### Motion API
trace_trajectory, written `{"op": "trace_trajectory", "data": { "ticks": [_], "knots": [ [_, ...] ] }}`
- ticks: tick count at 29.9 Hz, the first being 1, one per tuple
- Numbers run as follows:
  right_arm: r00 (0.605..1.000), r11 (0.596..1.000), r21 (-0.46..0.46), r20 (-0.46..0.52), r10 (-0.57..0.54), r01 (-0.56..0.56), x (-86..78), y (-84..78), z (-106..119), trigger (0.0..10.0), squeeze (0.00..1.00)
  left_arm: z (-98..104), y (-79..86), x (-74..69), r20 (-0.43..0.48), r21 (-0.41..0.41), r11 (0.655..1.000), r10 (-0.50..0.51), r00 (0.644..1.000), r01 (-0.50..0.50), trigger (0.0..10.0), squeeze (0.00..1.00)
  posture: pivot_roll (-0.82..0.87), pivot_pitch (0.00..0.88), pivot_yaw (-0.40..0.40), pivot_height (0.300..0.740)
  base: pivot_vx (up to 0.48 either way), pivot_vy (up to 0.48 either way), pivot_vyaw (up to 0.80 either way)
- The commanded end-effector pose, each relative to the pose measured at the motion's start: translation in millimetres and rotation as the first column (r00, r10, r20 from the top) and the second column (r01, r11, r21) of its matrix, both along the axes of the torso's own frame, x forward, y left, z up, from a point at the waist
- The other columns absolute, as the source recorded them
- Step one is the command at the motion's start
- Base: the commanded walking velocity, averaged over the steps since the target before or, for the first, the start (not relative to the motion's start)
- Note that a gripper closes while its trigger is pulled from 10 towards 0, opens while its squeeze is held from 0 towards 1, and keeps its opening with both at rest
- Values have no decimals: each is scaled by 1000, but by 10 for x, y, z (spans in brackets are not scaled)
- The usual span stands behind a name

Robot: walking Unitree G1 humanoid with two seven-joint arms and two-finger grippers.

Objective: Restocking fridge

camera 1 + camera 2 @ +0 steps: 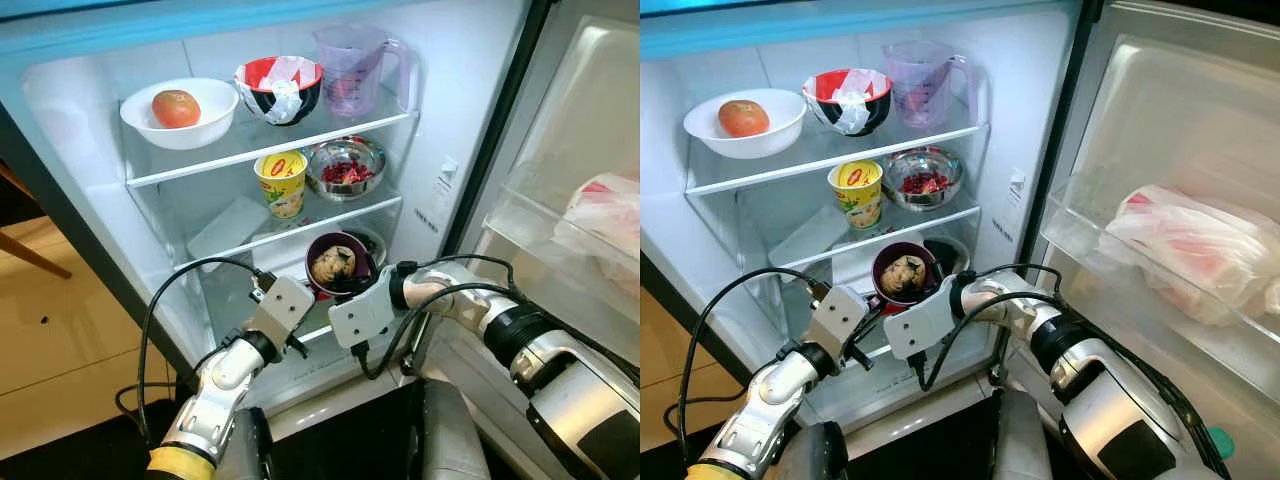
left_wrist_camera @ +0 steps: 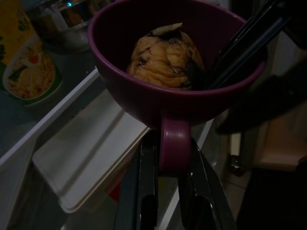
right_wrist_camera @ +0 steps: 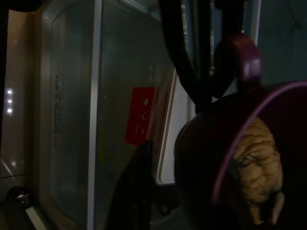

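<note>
Wide open, the fridge [image 1: 440,150] shows glass shelves under cold light, tan floor [image 1: 60,330] to its left. On the top shelf [image 1: 270,140] stand a white bowl [image 1: 205,115] with an orange fruit [image 1: 176,108], a red bowl [image 1: 278,88] and a measuring jug [image 1: 355,68]; below, a noodle cup [image 1: 282,182] beside a steel bowl [image 1: 346,166]. The door shelf [image 1: 1110,250] carries a bagged pack [image 1: 1190,250]. Low at the front, a purple mug [image 1: 340,262] of food sits between both grippers. The left wrist view shows the left gripper [image 2: 172,191] with jaws clenched around the mug's handle. The right gripper [image 3: 192,96] has one finger inside the rim and one outside, its jaws open around the wall.
</note>
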State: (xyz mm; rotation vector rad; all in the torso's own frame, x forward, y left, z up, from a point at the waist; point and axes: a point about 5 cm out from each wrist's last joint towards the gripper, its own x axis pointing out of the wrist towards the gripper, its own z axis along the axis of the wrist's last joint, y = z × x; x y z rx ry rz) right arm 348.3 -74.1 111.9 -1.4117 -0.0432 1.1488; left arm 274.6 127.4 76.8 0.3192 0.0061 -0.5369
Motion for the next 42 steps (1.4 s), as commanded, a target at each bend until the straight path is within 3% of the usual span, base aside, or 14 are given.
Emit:
{"op": "trace_trajectory", "data": {
  "ticks": [1,3,4,9,10,12,13,14,16,27,32,36,38,42],
  "knots": [
    [999,999,-18,-1,-35,34,1,-73,-65,10000,1000,143,-81,33,44,-75,997,-3,999,7,10000,0,-30,32,-34,421,0,0,0],
    [999,999,-18,-1,-35,34,1,-73,-65,10000,1000,143,-81,33,44,-75,997,-3,999,7,10000,0,-30,32,-34,421,0,0,0],
    [999,999,-6,14,-46,46,10,-83,-53,10000,0,122,-98,31,26,-89,996,4,1000,-1,10000,0,-32,31,-36,421,0,0,0],
    [988,981,165,96,-122,105,75,-61,123,10000,0,-11,-85,42,-35,-99,993,60,998,-64,10000,0,-48,36,-40,421,0,0,0],
    [966,935,315,143,-217,163,139,-75,287,10000,0,-71,-61,64,-66,-104,988,105,992,-112,10000,0,-48,37,-46,421,0,0,0],
    [892,743,625,160,-423,240,236,-193,658,10000,0,-147,-17,113,-106,-100,978,170,980,-181,10000,0,-55,43,-45,421,0,0,0],
    [892,743,625,160,-423,240,236,-193,658,10000,0,-147,-17,113,-106,-100,978,170,980,-181,10000,0,-55,43,-45,421,0,0,0],
    [863,650,727,166,-477,219,234,-275,836,10000,0,-181,-5,129,-120,-85,977,186,975,-197,10000,0,-61,45,-43,421,0,0,0],
    [846,574,805,195,-497,151,180,-366,1036,10000,0,-235,-4,140,-141,-51,978,192,971,-201,10000,0,-69,48,-42,421,0,0,0],
    [840,568,813,219,-496,123,-9,-532,1048,10000,0,-250,-26,258,-151,-25,970,237,960,-243,10000,0,-81,54,-52,421,0,0,0],
    [832,575,781,138,-538,243,-65,-691,747,10000,0,-152,-18,340,-125,-63,961,262,957,-271,10000,0,-79,56,-54,421,0,0,0],
    [833,621,665,-4,-553,415,-200,-802,147,10000,0,64,-29,458,-65,-119,954,268,961,-274,10000,0,-75,58,-58,421,0,0,0],
    [830,630,638,-27,-556,443,-238,-820,37,10000,0,110,-37,482,-54,-131,954,266,963,-271,10000,0,-75,58,-58,421,0,0,0],
    [800,608,557,-193,-568,566,-394,-806,-338,10000,0,325,-93,584,-13,-184,954,238,971,-236,10000,0,-78,63,-52,421,0,0,0]
  ]
}}
